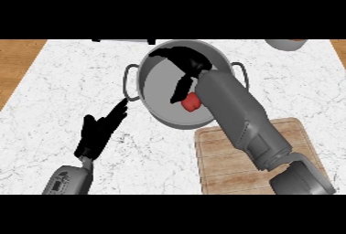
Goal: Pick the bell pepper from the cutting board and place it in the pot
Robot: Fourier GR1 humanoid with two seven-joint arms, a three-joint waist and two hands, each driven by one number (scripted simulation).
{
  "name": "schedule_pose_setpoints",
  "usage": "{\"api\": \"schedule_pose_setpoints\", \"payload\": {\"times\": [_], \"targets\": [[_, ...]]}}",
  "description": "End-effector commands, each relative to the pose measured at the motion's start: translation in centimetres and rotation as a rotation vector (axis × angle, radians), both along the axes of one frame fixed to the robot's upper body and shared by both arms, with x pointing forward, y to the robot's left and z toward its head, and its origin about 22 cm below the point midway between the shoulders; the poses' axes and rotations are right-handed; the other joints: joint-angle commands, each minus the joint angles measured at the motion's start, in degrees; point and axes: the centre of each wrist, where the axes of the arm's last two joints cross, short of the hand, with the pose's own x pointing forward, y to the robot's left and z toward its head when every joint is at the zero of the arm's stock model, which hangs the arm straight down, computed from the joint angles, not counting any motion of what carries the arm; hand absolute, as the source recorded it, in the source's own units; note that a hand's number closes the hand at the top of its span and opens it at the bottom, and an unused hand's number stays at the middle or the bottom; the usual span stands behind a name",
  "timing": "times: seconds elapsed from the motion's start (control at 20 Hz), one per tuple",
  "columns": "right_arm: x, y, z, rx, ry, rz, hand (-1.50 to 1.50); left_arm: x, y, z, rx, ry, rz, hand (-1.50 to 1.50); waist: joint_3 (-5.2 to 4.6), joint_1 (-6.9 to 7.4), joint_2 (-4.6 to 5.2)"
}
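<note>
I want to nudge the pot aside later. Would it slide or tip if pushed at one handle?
Probably slide, perhaps turning: the pot looks wide and low, flat on the smooth marble counter. Tipping seems unlikely. Its side handle sits off-centre, so a push there may spin it.

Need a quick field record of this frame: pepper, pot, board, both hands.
bell pepper: red, inside the pot, beside the right forearm
pot: grey, two handles, on the counter beyond the cutting board
cutting board: wooden, nothing on its visible part
right hand: over the pot interior, fingers relaxed, not on the pepper
left hand: open, fingers straight, left of the pot
</note>
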Motion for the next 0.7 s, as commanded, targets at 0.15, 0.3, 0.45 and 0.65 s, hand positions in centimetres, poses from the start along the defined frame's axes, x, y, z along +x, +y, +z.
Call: {"api": "schedule_pose_setpoints", "payload": {"times": [0.15, 0.3, 0.45, 0.65], "targets": [[1.2, -0.9, 3.2, 0.496, 0.042, -0.216, -1.50, -0.6, 0.5, -0.4, -0.011, 0.001, 0.013, 0.00, -0.02, -0.96, -0.27], [1.8, -2.7, 3.1, 0.600, 0.013, -0.300, -1.50, -1.1, -0.2, -0.4, -0.011, -0.005, 0.011, 0.00, -0.02, -1.07, 0.00], [2.8, -5.3, 5.1, 0.703, 0.012, -0.303, -1.50, -0.3, 1.0, -0.2, -0.003, 0.004, 0.039, 0.00, -0.05, -1.98, -0.01], [3.1, -9.3, 3.1, 0.772, 0.017, -0.324, -1.50, -0.5, 0.7, 1.1, -0.003, -0.005, 0.021, 0.00, -0.02, -1.75, -0.12]]}}
